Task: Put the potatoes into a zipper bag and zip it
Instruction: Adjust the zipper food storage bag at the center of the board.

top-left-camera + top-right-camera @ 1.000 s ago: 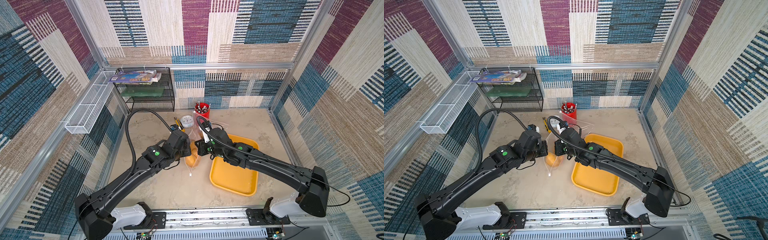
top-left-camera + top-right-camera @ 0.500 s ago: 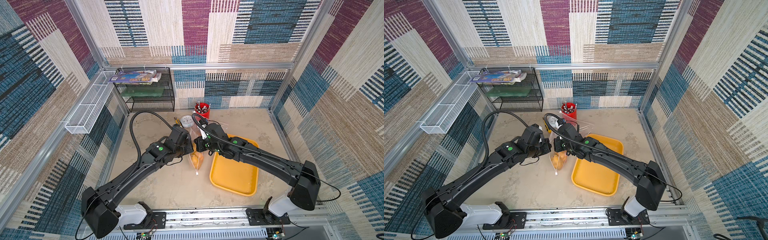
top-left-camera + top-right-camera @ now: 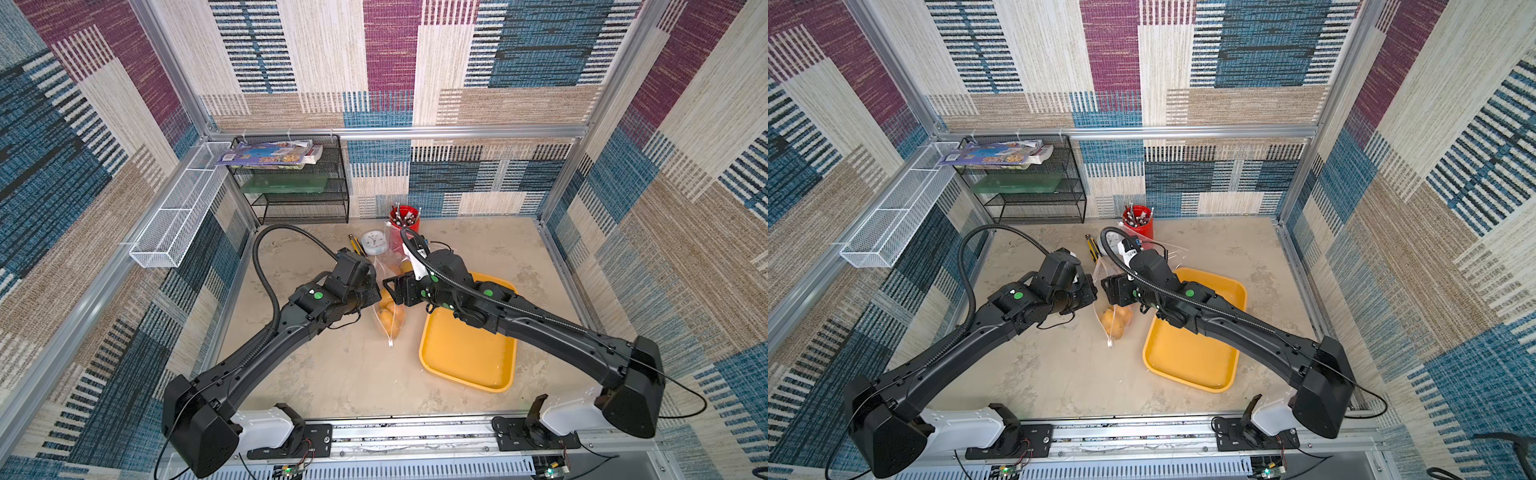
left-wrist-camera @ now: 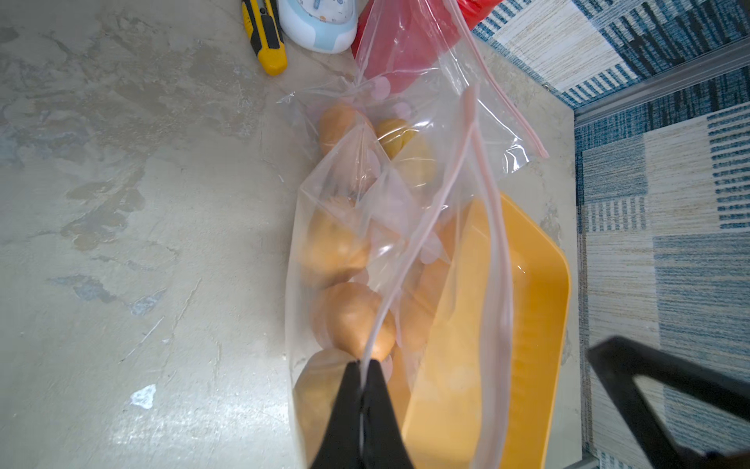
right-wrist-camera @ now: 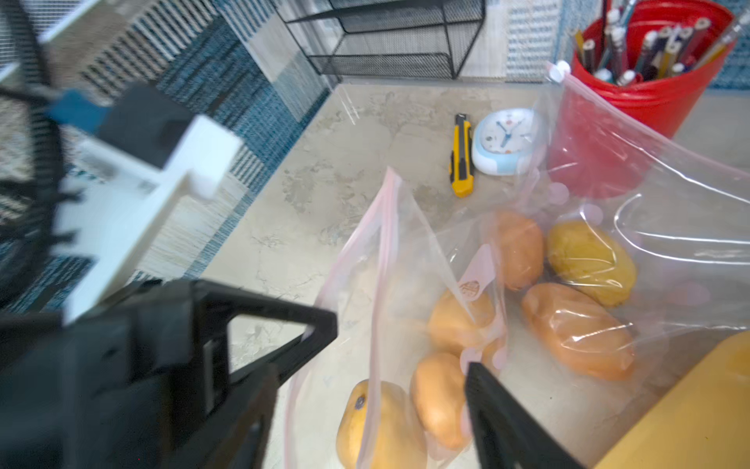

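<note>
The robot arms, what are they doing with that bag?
They are packing potatoes into a clear bag that sits beside the yellow tray. About four potatoes are inside it. The left gripper pinches the bag's edge. The right gripper is open by the bag and holds nothing. The bag's top does not look zipped yet.

the right arm [image 3: 519,320] hides some of the potatoes [image 3: 390,318].
</note>
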